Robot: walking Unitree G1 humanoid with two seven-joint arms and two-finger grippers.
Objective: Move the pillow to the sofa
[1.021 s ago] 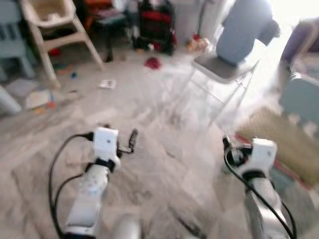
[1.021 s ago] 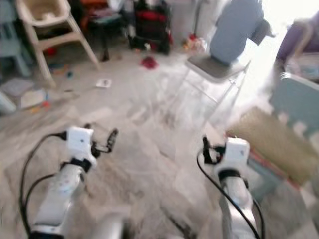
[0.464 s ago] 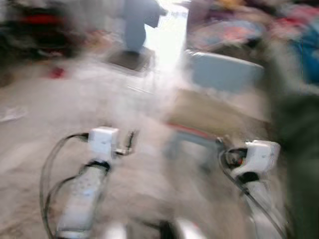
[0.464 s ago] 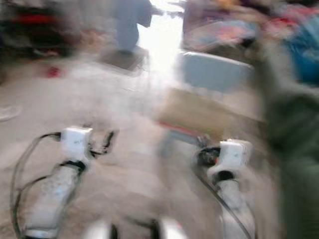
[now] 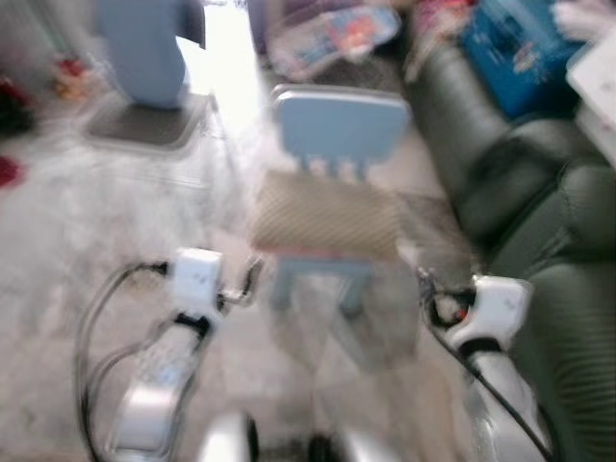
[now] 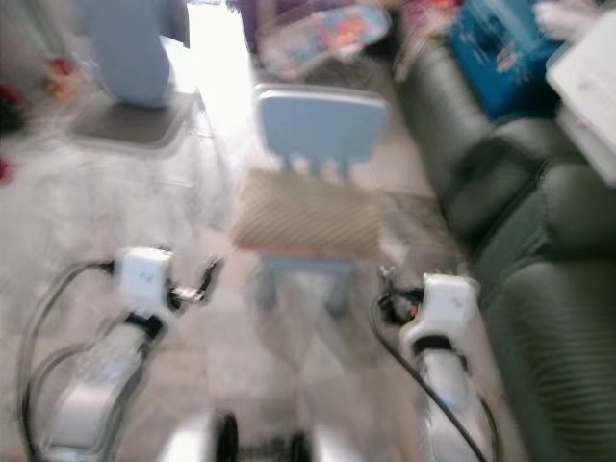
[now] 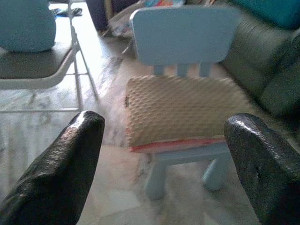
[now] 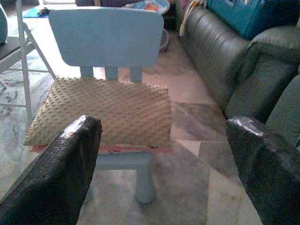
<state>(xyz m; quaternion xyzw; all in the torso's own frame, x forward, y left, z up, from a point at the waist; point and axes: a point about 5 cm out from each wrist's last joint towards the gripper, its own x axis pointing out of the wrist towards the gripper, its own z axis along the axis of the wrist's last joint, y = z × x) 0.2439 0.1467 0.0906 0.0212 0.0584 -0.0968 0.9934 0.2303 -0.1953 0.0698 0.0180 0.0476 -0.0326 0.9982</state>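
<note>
Gaping wide, both claws (image 7: 164,154) (image 8: 164,159) empty, short of the pillow (image 8: 103,110)

The pillow (image 8: 101,112) is tan with a raised dotted texture and a thin red edge along its underside. It lies on a pale blue child's chair (image 8: 107,37). The sofa (image 8: 243,70) is dark green leather. A bright blue box (image 5: 520,53) sits on it. The floor (image 7: 42,126) is pale grey marbled tile. Both grippers have black textured fingers (image 8: 51,178) on white and silver wrists.
</note>
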